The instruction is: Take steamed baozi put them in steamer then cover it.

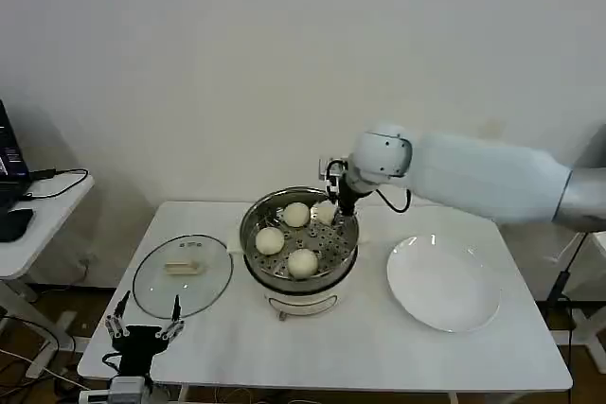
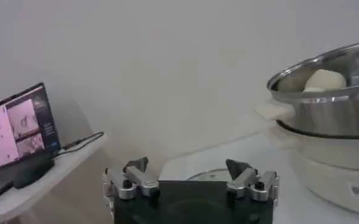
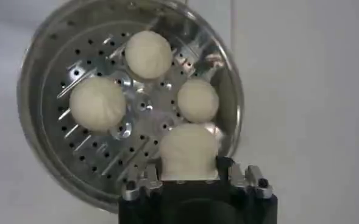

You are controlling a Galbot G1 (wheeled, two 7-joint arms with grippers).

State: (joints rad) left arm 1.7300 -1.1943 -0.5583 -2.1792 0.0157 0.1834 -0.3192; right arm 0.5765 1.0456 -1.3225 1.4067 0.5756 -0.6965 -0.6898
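Last baozi going into the steamer

Right gripper (image 3: pixel 188 176) was clamped on the fourth baozi (image 3: pixel 188 152) just above the steamer (image 1: pixel 299 238) tray; I'd lower it onto bare tray before letting go. Left gripper (image 1: pixel 144 322) sat spread wide and empty, cover (image 1: pixel 183 274) just beyond it.

steamer (image 2: pixel 325 103) cut by frame edge, cover (image 2: pixel 206 175) mostly hidden

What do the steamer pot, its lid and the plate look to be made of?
The steamer pot looks like polished steel: mirror-bright wall and a perforated tray, on a matte cream base, probably plastic. The cover looks like clear glass, since the table shows through it, with a cream handle. The plate is glossy white, probably glazed ceramic, though it could be melamine.
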